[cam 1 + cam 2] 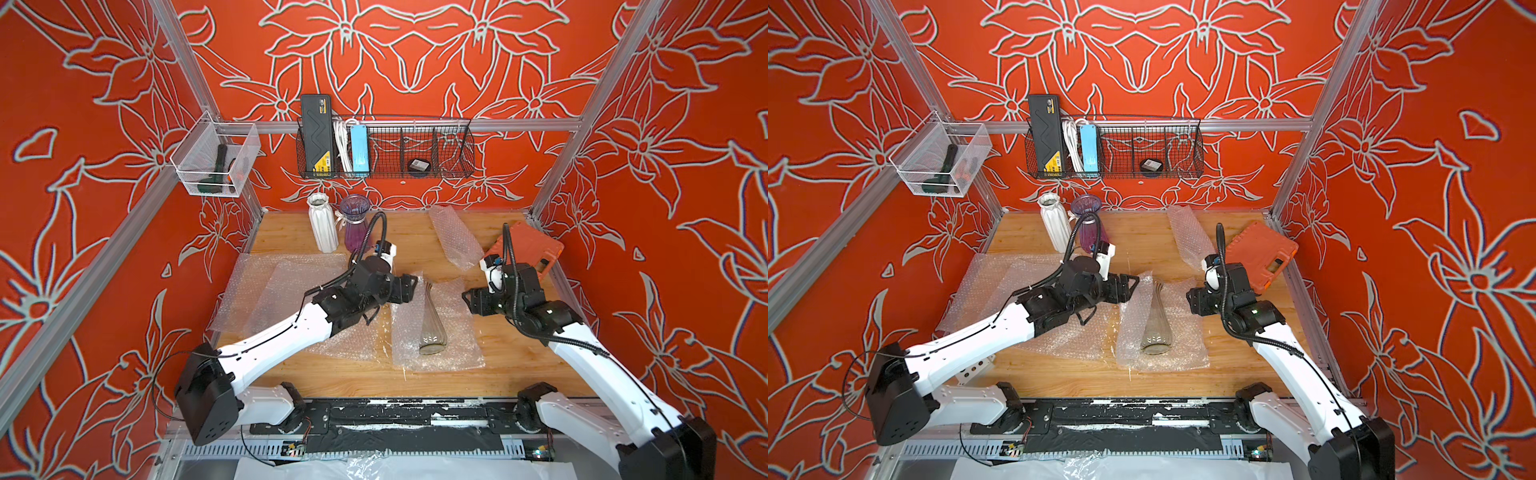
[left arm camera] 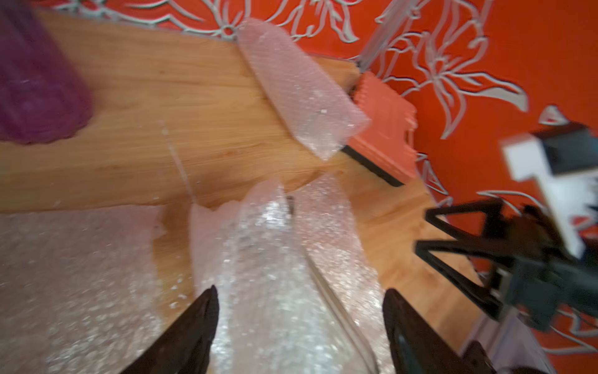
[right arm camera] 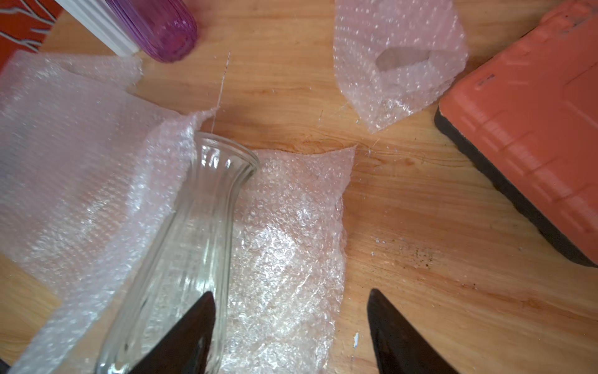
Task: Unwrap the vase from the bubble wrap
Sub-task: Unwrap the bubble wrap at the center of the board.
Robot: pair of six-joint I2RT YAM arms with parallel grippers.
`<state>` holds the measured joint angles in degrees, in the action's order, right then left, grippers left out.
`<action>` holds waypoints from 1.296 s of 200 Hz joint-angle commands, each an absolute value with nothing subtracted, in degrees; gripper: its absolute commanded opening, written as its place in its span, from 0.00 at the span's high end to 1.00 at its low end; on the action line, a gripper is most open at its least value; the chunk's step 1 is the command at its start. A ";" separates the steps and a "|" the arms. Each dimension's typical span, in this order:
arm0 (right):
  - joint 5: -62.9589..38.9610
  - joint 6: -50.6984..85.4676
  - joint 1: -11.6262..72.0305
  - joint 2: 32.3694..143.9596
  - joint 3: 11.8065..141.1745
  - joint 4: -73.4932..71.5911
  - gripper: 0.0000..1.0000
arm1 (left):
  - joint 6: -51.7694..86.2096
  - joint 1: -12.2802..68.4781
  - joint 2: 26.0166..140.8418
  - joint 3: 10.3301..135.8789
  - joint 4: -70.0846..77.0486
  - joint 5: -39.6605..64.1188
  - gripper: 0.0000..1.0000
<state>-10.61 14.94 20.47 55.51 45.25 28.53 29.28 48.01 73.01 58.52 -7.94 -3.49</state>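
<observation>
I am looking at the clear glass vase (image 1: 432, 328) lying on its side in the middle of the table (image 1: 415, 376), wide base toward the front edge, flared mouth toward the back wall. Bubble wrap is still covering its left side. The bubble wrap (image 1: 455, 332) is lying open under it: flat on one side, and on the other rising in a loose flap (image 1: 409, 316) along the neck. I am judging the unwrapping as all but done, the sheet now serving mostly as a cushion.

The left gripper (image 1: 412, 286) is hovering just beside that flap with its jaws spread wide and nothing between them. In the left wrist view the picture is blurring, but the flap is lying clear of both fingers (image 2: 207, 311). The right gripper (image 1: 466, 300) is hanging over the flat side of the sheet, jaws equally wide and empty. I am reading both as standing off either side so the vase cannot roll.

Farther out, spare sheets (image 1: 274, 291) are lying flat to the left and a crumpled piece (image 1: 455, 241) at the back. A white vase (image 1: 322, 226) and a purple vase (image 1: 354, 224) are standing upright at the rear. An orange case (image 1: 528, 251) is sitting at the right rear.
</observation>
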 commanded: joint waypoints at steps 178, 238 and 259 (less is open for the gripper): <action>-15.78 11.70 20.22 55.24 46.71 35.05 0.21 | 37.96 39.30 58.66 32.26 -12.80 3.18 0.25; -16.80 12.94 20.21 55.54 46.81 34.48 0.20 | 31.08 36.00 53.88 42.34 -23.25 2.68 0.23; -17.25 13.01 20.21 56.20 46.98 34.02 0.17 | 31.06 37.84 55.78 46.71 -23.05 3.85 0.23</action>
